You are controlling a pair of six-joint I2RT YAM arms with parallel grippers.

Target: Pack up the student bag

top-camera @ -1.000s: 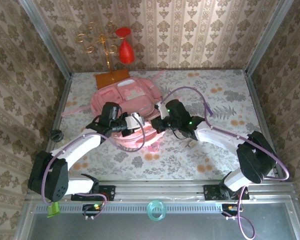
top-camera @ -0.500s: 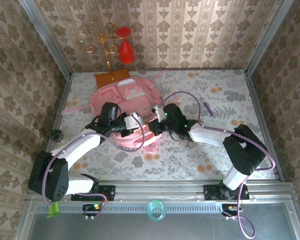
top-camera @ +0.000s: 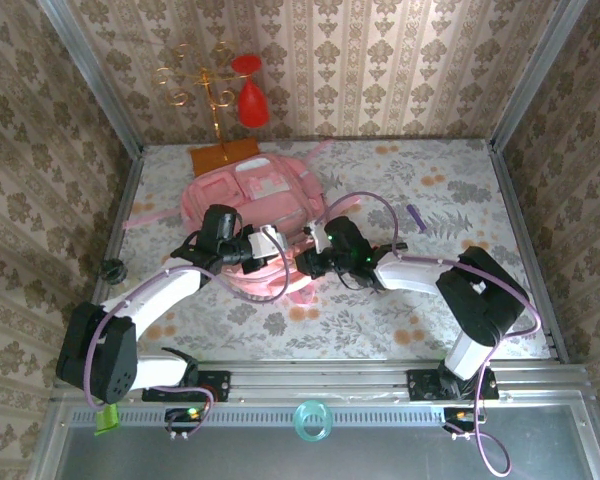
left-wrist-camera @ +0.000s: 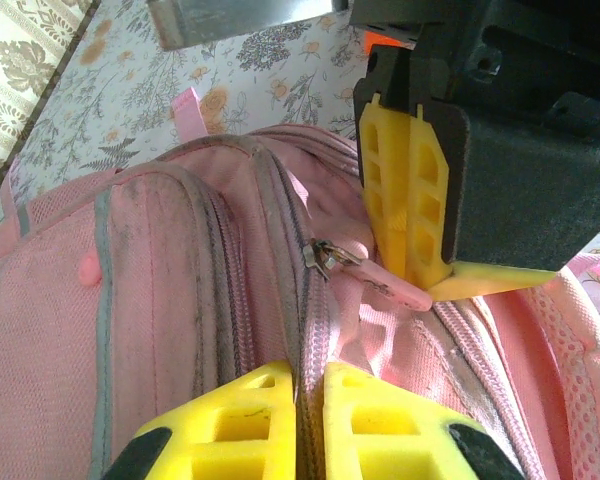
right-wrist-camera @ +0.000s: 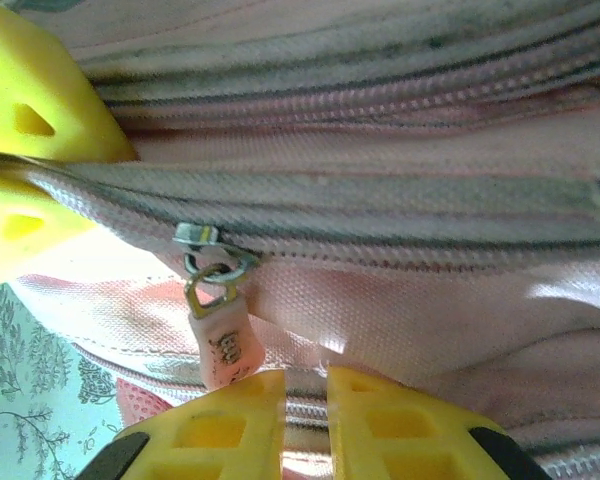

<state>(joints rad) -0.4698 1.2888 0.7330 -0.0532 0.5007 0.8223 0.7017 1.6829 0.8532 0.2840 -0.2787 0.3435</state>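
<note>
Zipper work comes first, I think. Student bag [top-camera: 250, 190] lies on the table [top-camera: 430, 200]. My left pincer [left-wrist-camera: 310, 375] pinches its seam. My right pincer [right-wrist-camera: 307, 385], barely apart, waits beside the zipper pull [right-wrist-camera: 225, 345]. Packing looks unfinished.

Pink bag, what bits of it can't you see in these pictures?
Inside the pink bag: its own fabric covers it, both wrist views.
Its near end, top view: under the left hand and right hand.
Whether the right hand grips the zip pull: right wrist view, bottom edge cuts the fingers.
Picture on the pull: too blurry.
</note>
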